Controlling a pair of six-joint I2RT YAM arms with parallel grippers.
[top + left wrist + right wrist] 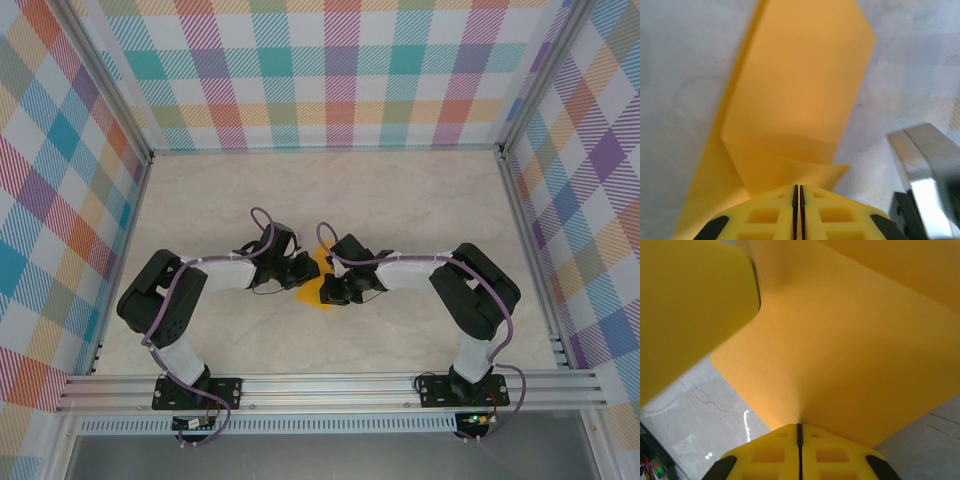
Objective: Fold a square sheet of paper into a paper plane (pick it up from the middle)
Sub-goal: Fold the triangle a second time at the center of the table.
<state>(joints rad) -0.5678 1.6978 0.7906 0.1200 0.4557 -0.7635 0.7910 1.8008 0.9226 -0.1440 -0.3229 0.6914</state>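
Yellow plastic tips of the left gripper [798,189] are nearly closed in the left wrist view, with only a narrow gap left between them. A lower flap of the thin orange-yellow sheet of paper [800,85] lies beneath them. The right gripper [799,427] is closed, and the paper is caught at the point where its two yellow tips meet.

From the left gripper's view the sheet is seen already folded: a broad panel with slanted edges is laid over a longer strip, and a crosswise crease lies just above the fingers. In the right wrist view the sheet is spread upward and outward from the grip. A blurred yellow mass [690,305] is set against it at upper left (too close to the lens to be identified).

From above, the two grippers are brought nearly tip to tip near the middle of the pale marbled tabletop [400,200], and the paper lies between and beneath them. The table is enclosed on three sides by checked pastel walls [340,70].
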